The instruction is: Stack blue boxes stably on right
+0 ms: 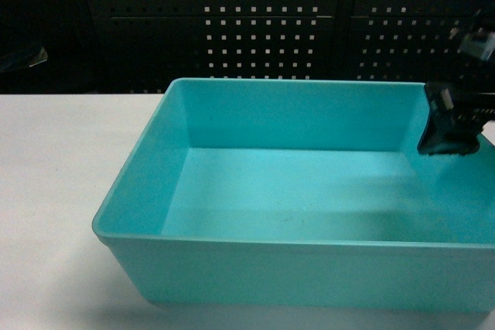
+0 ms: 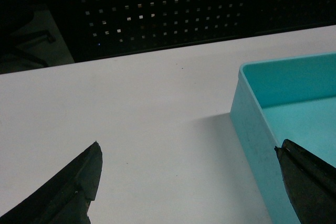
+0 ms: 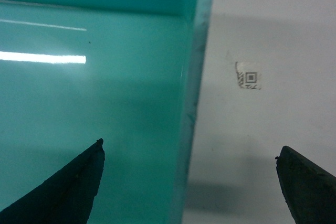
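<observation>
A wide turquoise tub (image 1: pixel 309 276), one of the blue boxes, stands empty on the white table and fills most of the head view. My right gripper (image 1: pixel 447 144) hangs over its right rim. In the right wrist view this gripper (image 3: pixel 190 150) is open and straddles the tub's right wall (image 3: pixel 191 93), one finger over the inside, the other over the table. My left gripper (image 2: pixel 189 153) is open above the bare table beside the tub's left wall (image 2: pixel 252 129), with its right fingertip (image 2: pixel 302 174) over the rim. The left gripper's tip shows at the far left edge of the head view.
The white table (image 1: pixel 54 191) extends left of the tub. A black pegboard wall (image 1: pixel 309 28) stands behind the table. A small square code sticker (image 3: pixel 250 77) lies on the table right of the tub. The tip of my left gripper is at the far left.
</observation>
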